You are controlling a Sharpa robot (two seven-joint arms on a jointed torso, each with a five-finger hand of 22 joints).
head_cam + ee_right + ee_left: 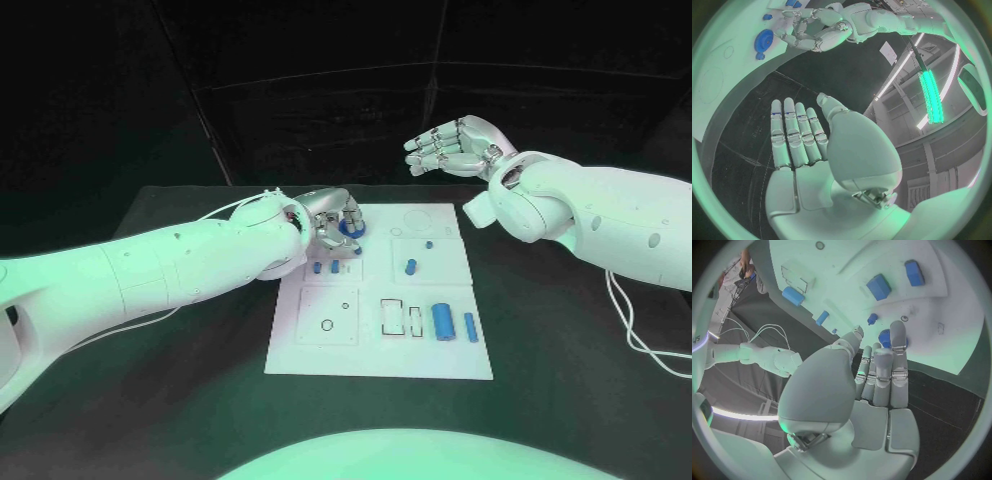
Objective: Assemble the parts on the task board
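The left robot hand has its fingertips above a blue gear at the far left of the task board, holding nothing, while the right robot hand hovers empty with fingers apart beyond the board's far edge.

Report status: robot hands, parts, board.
Left robot hand fingers above blue gear, grip unclear. Right robot hand open, raised beyond task board. Nothing blocking.
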